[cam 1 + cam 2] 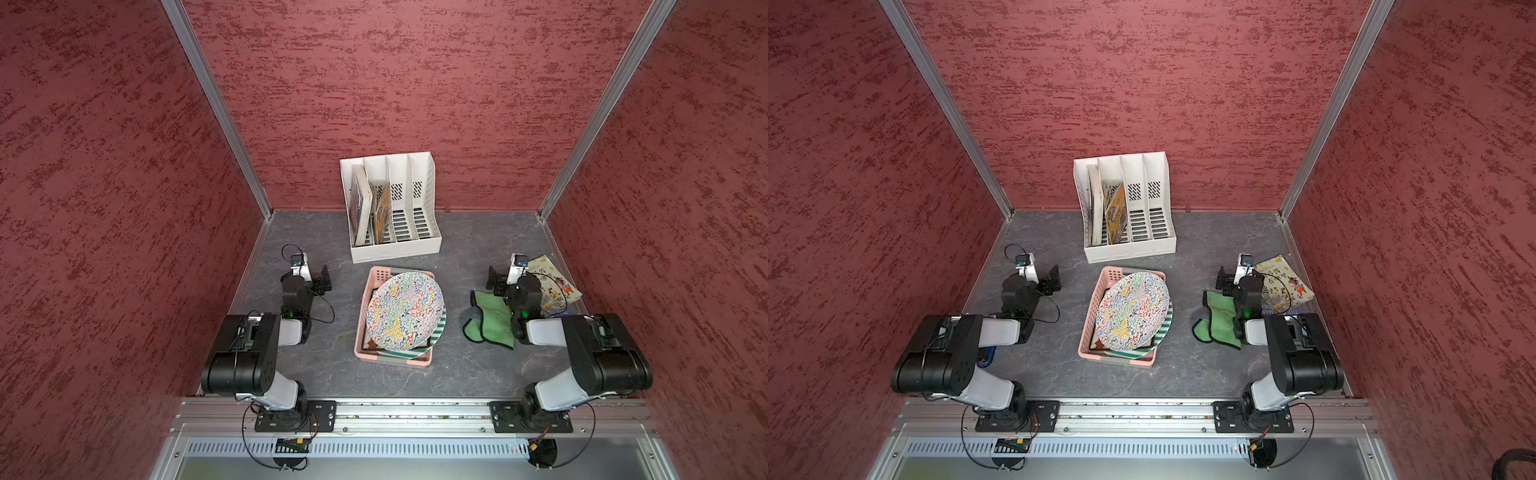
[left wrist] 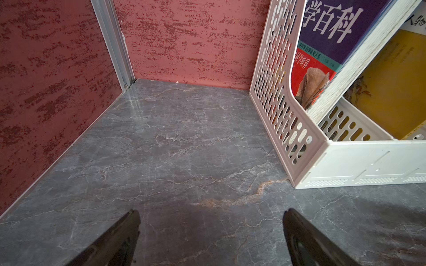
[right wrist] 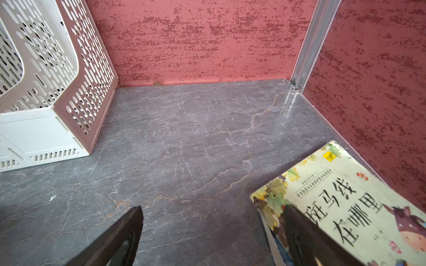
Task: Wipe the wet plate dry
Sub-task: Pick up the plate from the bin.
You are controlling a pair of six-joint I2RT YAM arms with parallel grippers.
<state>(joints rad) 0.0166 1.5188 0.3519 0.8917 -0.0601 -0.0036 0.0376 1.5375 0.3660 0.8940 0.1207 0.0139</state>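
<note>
A round plate (image 1: 405,309) (image 1: 1133,309) with many-coloured squiggles leans on top of other dishes in a pink basket (image 1: 371,291) (image 1: 1105,286) at the table's middle. A green cloth (image 1: 489,318) (image 1: 1219,318) with a dark hem lies crumpled to the right of the basket, partly under my right arm. My left gripper (image 1: 322,280) (image 1: 1051,279) (image 2: 211,214) hovers left of the basket, open and empty over bare table. My right gripper (image 1: 495,279) (image 1: 1224,279) (image 3: 212,210) is open and empty just behind the cloth, one finger over a book's corner.
A white file rack (image 1: 392,245) (image 1: 1129,245) (image 2: 345,161) (image 3: 34,129) with books stands behind the basket. A picture book (image 1: 555,282) (image 1: 1285,282) (image 3: 345,200) lies at the right wall on another book. Red walls enclose three sides. A blue object (image 1: 987,357) peeks from under my left arm.
</note>
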